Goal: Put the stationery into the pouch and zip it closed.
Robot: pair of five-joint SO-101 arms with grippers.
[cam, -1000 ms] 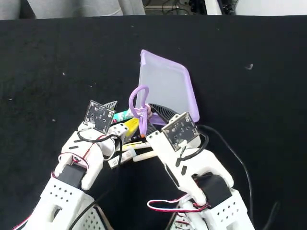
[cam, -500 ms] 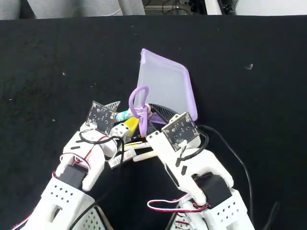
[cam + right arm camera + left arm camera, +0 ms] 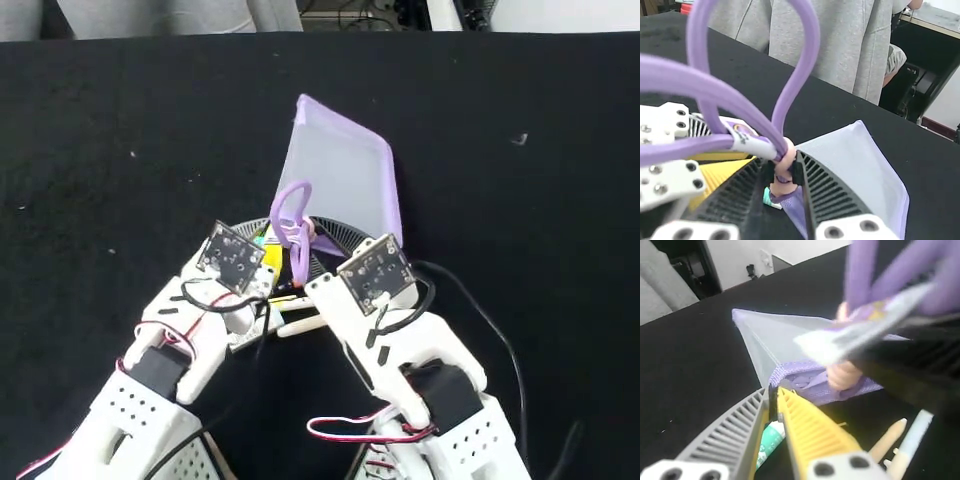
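The left arm (image 3: 170, 360) and the right arm (image 3: 425, 365) slant inward from the near side, so their wrists sit close together. The left gripper (image 3: 772, 392) has its jaws drawn together at the tips. The right gripper (image 3: 790, 171) is pinched tight.

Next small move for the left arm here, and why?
Probably ease the left gripper forward to steady the near edge of the translucent purple pouch. The right gripper is clamped on the pouch's near end beside the purple strap loop, and that end lies just ahead of the left gripper's tips.
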